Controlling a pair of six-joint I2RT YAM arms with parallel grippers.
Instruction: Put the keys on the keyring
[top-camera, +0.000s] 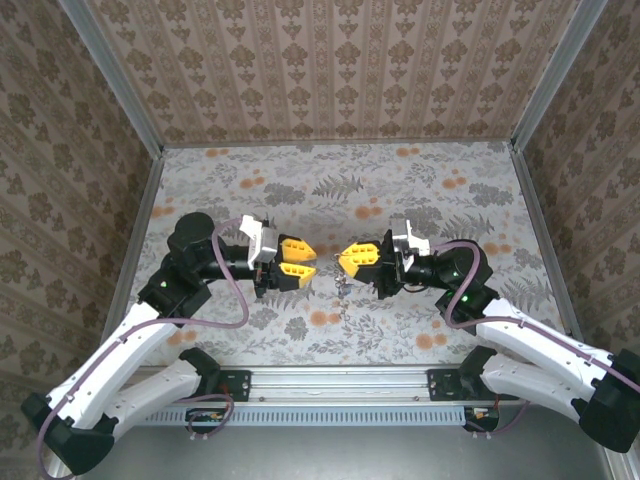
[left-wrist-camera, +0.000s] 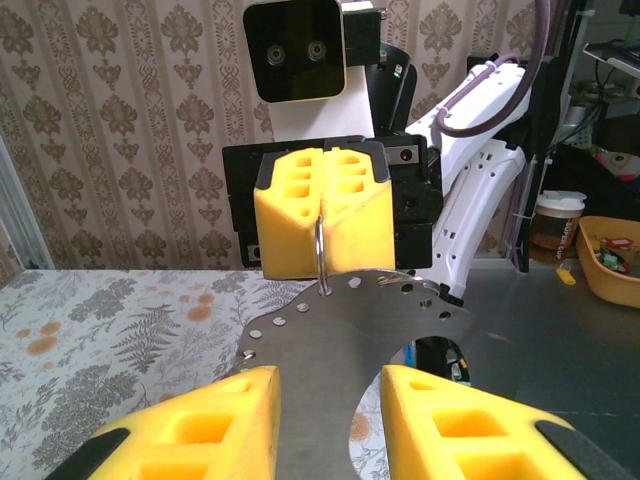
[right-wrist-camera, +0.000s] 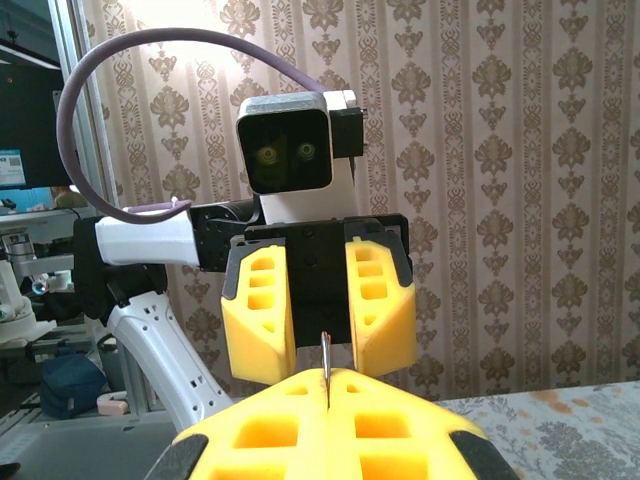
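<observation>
The keyring (left-wrist-camera: 319, 255) is pinched edge-on between the clenched fingers of the right gripper (left-wrist-camera: 321, 200). It is seen as a thin grey sliver standing out of the yellow pads toward the left gripper (right-wrist-camera: 320, 310). From above, the right gripper (top-camera: 352, 258) is placed at three o'clock of the central gap and the left gripper (top-camera: 298, 260) at nine o'clock. The left gripper's fingers are parted, and nothing is seen between them. A tiny cluster taken to be the keys (top-camera: 341, 290) is seen at six o'clock of that gap; it hangs from the ring. A flat steel plate with holes can be made out on the loop. The task is therefore judged under way: the ring is presented, and the plate is already threaded on it.
</observation>
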